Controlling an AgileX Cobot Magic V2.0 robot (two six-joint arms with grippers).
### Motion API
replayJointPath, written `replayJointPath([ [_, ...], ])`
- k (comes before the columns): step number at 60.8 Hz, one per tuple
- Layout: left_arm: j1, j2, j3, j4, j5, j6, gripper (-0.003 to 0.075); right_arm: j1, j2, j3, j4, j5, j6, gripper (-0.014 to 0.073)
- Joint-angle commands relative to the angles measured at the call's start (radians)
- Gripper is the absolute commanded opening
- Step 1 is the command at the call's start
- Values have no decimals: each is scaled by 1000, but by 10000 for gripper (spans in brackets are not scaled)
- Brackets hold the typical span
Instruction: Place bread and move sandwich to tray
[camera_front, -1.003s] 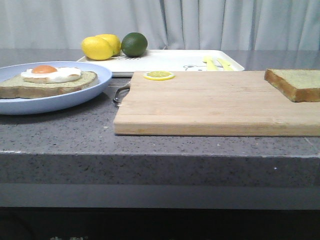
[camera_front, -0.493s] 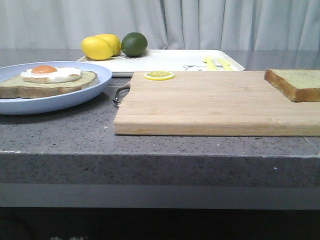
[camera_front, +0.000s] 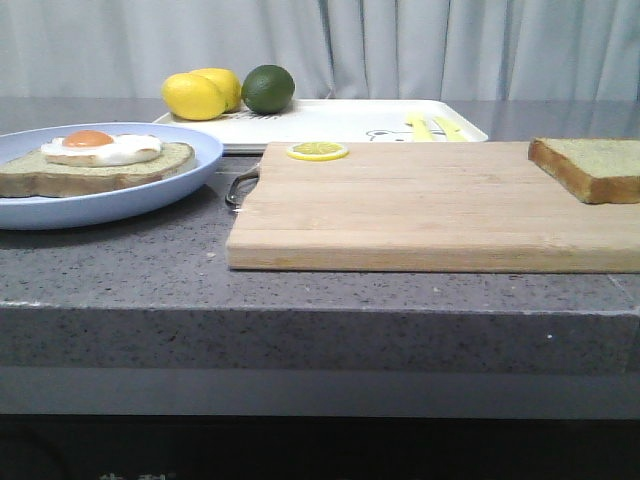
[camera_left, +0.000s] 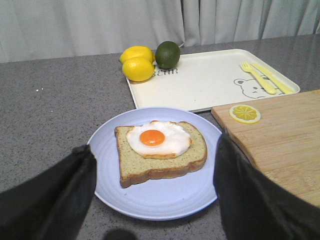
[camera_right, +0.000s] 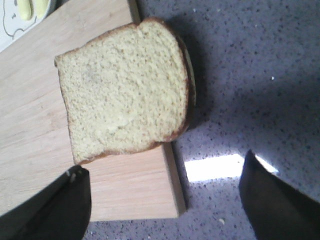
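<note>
The bread (camera_front: 590, 168) lies flat on the right end of the wooden cutting board (camera_front: 420, 210); in the right wrist view the bread (camera_right: 125, 97) overhangs the board's corner. My right gripper (camera_right: 165, 200) hovers over that corner, open and holding nothing. A slice topped with a fried egg (camera_front: 95, 160) rests on the light blue plate (camera_front: 150, 195) at the left. My left gripper (camera_left: 155, 200) is open above the plate's near rim, with the egg slice (camera_left: 160, 150) just beyond it. The white tray (camera_front: 340, 122) stands at the back. No sandwich is in view. Neither gripper shows in the front view.
Two lemons (camera_front: 200, 93) and a lime (camera_front: 268, 88) sit at the tray's far left corner. A yellow fork and knife (camera_front: 435, 127) lie on its right side. A lemon slice (camera_front: 318, 150) rests on the board's back left corner, and a metal handle (camera_front: 240, 188) sticks out toward the plate.
</note>
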Motion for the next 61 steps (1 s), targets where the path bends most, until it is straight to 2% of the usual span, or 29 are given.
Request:
replayJointPath([
  [1,-9,14,-28,1,-80,1,491,-16,26,-32,101,70,-74,615],
  [30,-9,14,-28,3,-80,1,491,-8,247,-32,290,113,-262,615],
  [42,-9,14,-28,10,-80,1,491,2,298,-32,296,115,-268,615],
  [61,-9,14,-28,13,-80,1,491,90,325,-32,289,116,-270,615],
])
